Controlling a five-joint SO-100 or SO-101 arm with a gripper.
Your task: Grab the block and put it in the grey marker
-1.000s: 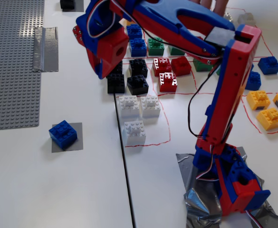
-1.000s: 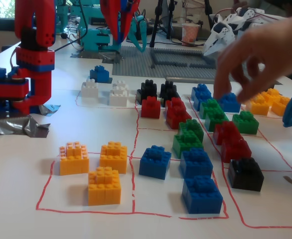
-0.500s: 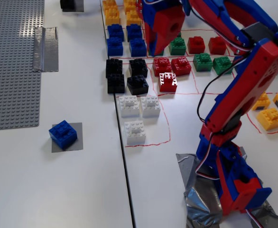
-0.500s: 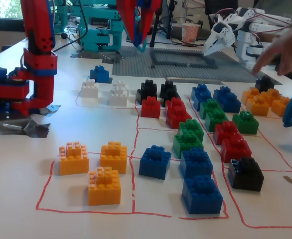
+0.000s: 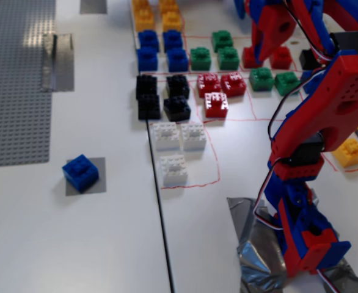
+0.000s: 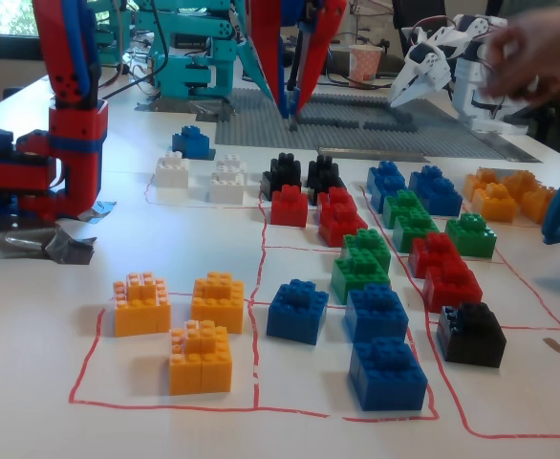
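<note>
A blue block (image 5: 80, 173) sits on a small grey marker square (image 5: 98, 183) on the white table, left of a black line. It also shows in the other fixed view (image 6: 191, 142), far back. My red and blue arm (image 5: 344, 104) stands at the right. My gripper (image 6: 292, 110) hangs raised, pointing down above the far side of the block grid, well away from the blue block. Its fingertips meet and nothing is between them. In the first fixed view the gripper (image 5: 259, 49) is at the top, partly cut off.
Red-lined cells hold several coloured blocks: white (image 5: 179, 137), black (image 5: 164, 97), red (image 5: 219, 91), green, blue, yellow (image 6: 180, 320). A grey baseplate (image 5: 14, 79) lies at the left. Foil tape (image 5: 258, 250) anchors the base. A blurred hand (image 6: 538, 53) and other robots are behind.
</note>
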